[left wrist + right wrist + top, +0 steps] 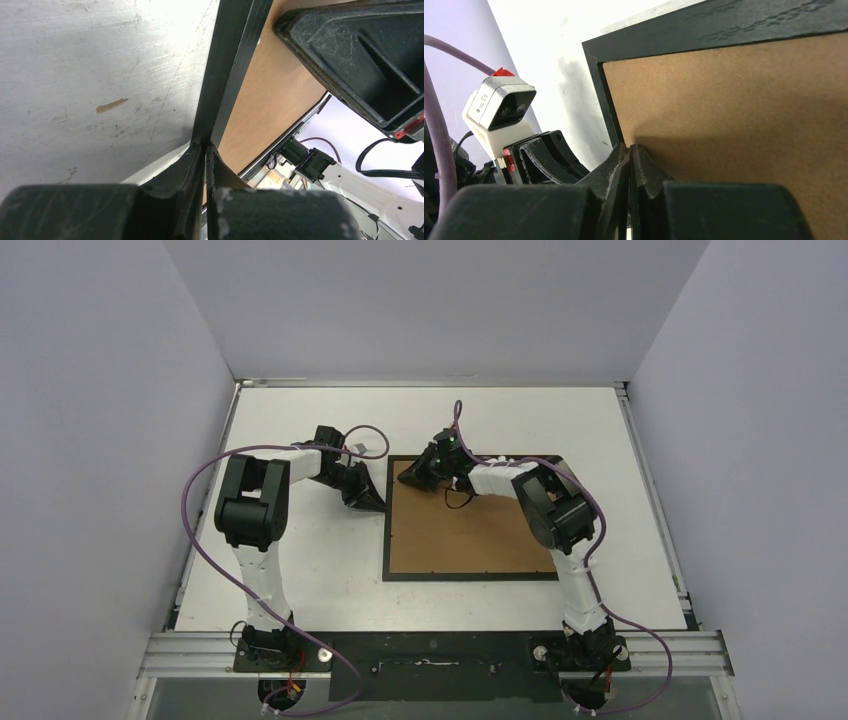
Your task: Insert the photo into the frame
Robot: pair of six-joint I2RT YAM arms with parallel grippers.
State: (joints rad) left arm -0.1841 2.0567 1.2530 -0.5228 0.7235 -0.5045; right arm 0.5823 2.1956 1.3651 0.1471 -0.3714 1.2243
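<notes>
The black frame [470,577] lies flat on the table, its opening filled by a brown cardboard backing [470,530]. The photo is hidden. My left gripper [378,502] is shut, its tips [205,147] against the outer side of the frame's left bar [227,65] near the middle of the bar. My right gripper [408,480] is also shut, and its tips [629,147] rest on the backing [734,110] just inside the far left corner of the frame [724,27]. Neither gripper holds anything.
The white table [300,570] is walled by pale panels on the left, the right and the back. The two grippers stand close together at the frame's left side; my left gripper [544,160] shows in the right wrist view.
</notes>
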